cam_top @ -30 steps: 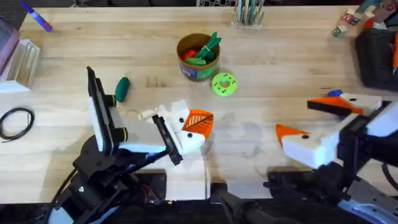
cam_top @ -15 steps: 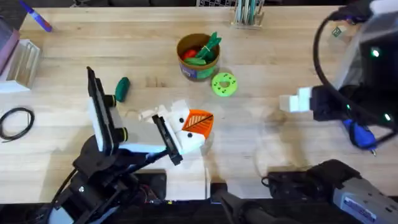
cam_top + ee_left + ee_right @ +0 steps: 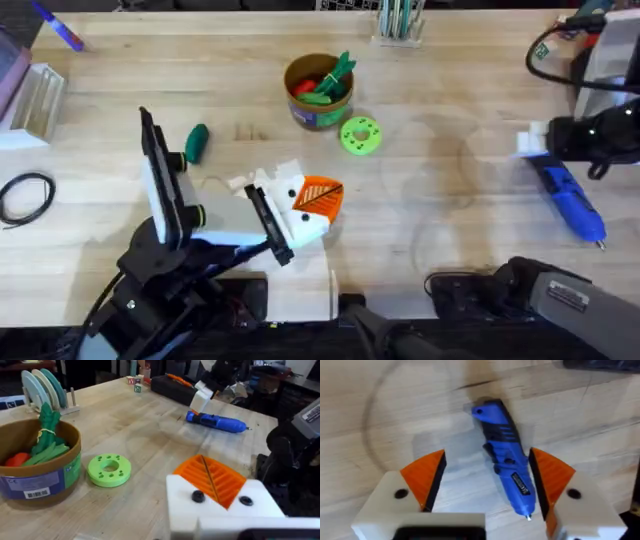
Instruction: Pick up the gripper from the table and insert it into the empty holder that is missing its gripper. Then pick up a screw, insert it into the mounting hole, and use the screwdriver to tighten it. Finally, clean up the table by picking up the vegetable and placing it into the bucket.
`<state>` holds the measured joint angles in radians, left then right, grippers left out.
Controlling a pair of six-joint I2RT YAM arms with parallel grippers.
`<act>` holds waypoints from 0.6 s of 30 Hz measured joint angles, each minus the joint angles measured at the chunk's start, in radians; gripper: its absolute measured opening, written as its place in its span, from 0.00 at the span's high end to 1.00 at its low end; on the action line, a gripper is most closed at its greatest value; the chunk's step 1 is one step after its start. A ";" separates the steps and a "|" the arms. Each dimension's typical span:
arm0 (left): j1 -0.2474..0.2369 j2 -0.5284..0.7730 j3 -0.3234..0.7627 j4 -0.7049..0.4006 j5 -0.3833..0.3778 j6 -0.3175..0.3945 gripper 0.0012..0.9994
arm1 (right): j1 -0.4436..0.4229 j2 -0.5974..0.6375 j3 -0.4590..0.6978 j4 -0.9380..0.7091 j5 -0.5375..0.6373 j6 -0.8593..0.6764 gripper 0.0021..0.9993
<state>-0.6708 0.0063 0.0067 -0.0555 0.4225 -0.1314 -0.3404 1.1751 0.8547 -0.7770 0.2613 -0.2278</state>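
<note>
Right gripper (image 3: 487, 485): fingers spread wide, one orange ribbed pad (image 3: 426, 477) on each side of the screwdriver (image 3: 507, 477), neither pad touching it. Screwdriver flat on the wooden table (image 3: 395, 420), metal tip pointing toward the wrist camera. In the overhead view, positioned at the far right of the table (image 3: 450, 90), with the screwdriver (image 3: 567, 200) extending from beneath the gripper (image 3: 535, 140) toward the near edge, tip nearest that edge. In the left wrist view, seen across the table as a white block (image 3: 202, 396) directly above the blue screwdriver (image 3: 216, 421).

Left gripper (image 3: 300, 205): low over the table centre, white finger block with orange ribbed wedge (image 3: 320, 195) facing right. State of opening: shut. In its own wrist view, white block (image 3: 220, 502) with two dark screw heads, orange wedge (image 3: 210, 477) mounted above.

Bucket (image 3: 318, 92): toward the far side from the left gripper, tan with a green band, holding red and green leafy toys. Same bucket (image 3: 37, 467) at the left of the left wrist view.

Lime-green disc (image 3: 361, 135): just beside the bucket, flat on the table, also seen as the disc (image 3: 109, 469) with holes near the bucket's base.

Vegetable (image 3: 196, 142): dark green oval, lying on the table left of the bucket, close beside the left gripper.
</note>
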 joint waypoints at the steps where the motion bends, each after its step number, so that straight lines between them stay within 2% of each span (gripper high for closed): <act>1: 0.000 0.000 0.000 0.000 0.000 0.000 1.00 | -0.028 0.009 0.000 0.004 -0.002 -0.049 0.01; 6: 0.000 0.000 0.000 0.000 0.000 0.000 1.00 | -0.147 0.058 0.000 0.027 -0.011 -0.253 0.01; 11: 0.000 0.000 0.000 0.000 0.000 0.000 1.00 | -0.248 0.141 0.000 0.053 -0.072 -0.358 0.01; 14: 0.000 0.000 0.000 0.000 0.000 0.000 1.00 | -0.283 0.201 0.000 0.067 -0.129 -0.387 0.01; 18: 0.000 0.000 0.000 0.000 0.000 0.000 1.00 | -0.289 0.269 0.000 0.110 -0.170 -0.408 0.01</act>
<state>-0.6708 0.0063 0.0067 -0.0558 0.4225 -0.1314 -0.6296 1.4445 0.8547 -0.6670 0.0911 -0.6355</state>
